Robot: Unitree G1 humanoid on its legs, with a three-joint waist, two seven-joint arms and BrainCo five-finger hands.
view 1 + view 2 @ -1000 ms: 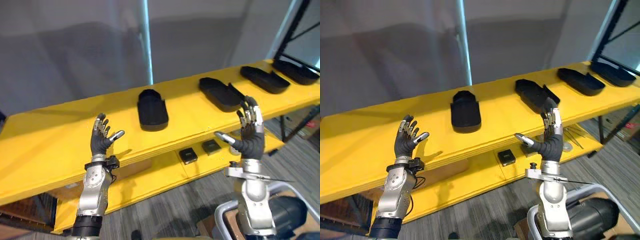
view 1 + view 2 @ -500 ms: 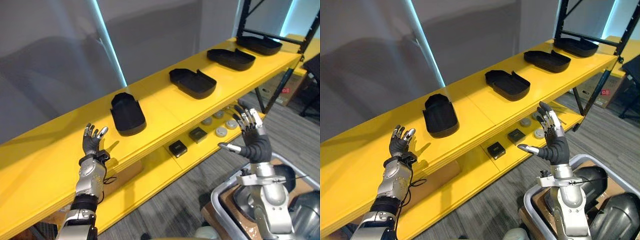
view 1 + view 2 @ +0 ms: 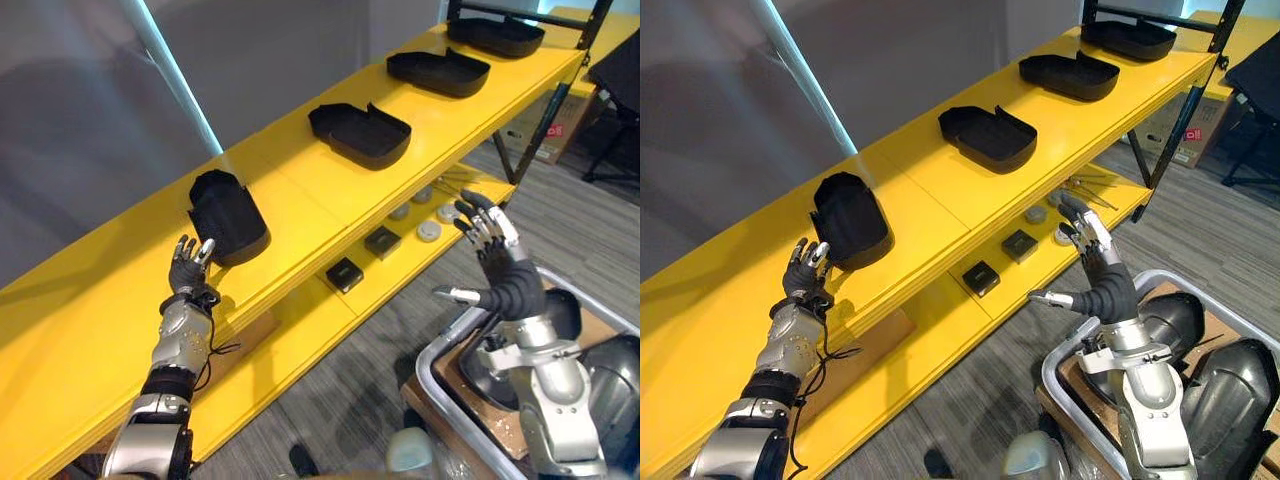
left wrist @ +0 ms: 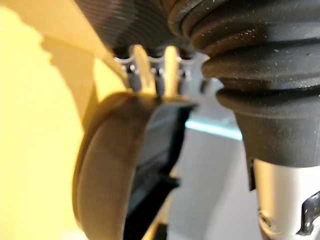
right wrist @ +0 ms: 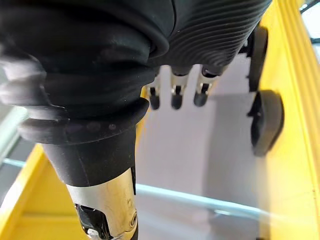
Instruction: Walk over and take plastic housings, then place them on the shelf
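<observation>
Several black plastic housings lie in a row on the yellow shelf (image 3: 300,185): the nearest one (image 3: 228,213), then a second (image 3: 360,133), a third (image 3: 438,72), and a last one (image 3: 495,35) at the far end. My left hand (image 3: 187,270) is raised, open, against the shelf's front edge, right beside the near end of the nearest housing (image 4: 115,170); its fingers (image 4: 150,75) stand straight and hold nothing. My right hand (image 3: 497,268) is open and empty, palm up off the shelf, above a grey bin (image 3: 1058,362) that holds dark housings (image 3: 1230,380).
On the lower yellow shelf (image 3: 300,330) sit two small black boxes (image 3: 343,273) and several grey discs (image 3: 430,230). A black rack frame (image 3: 545,115) stands at the shelf's far end, with a cardboard box (image 3: 1175,130) on the grey carpet behind it.
The camera has swung right along the shelf, bringing more of the grey bin into view. My right hand has drawn back from the shelf to above the bin. My left hand has moved down and closer to the nearest housing.
</observation>
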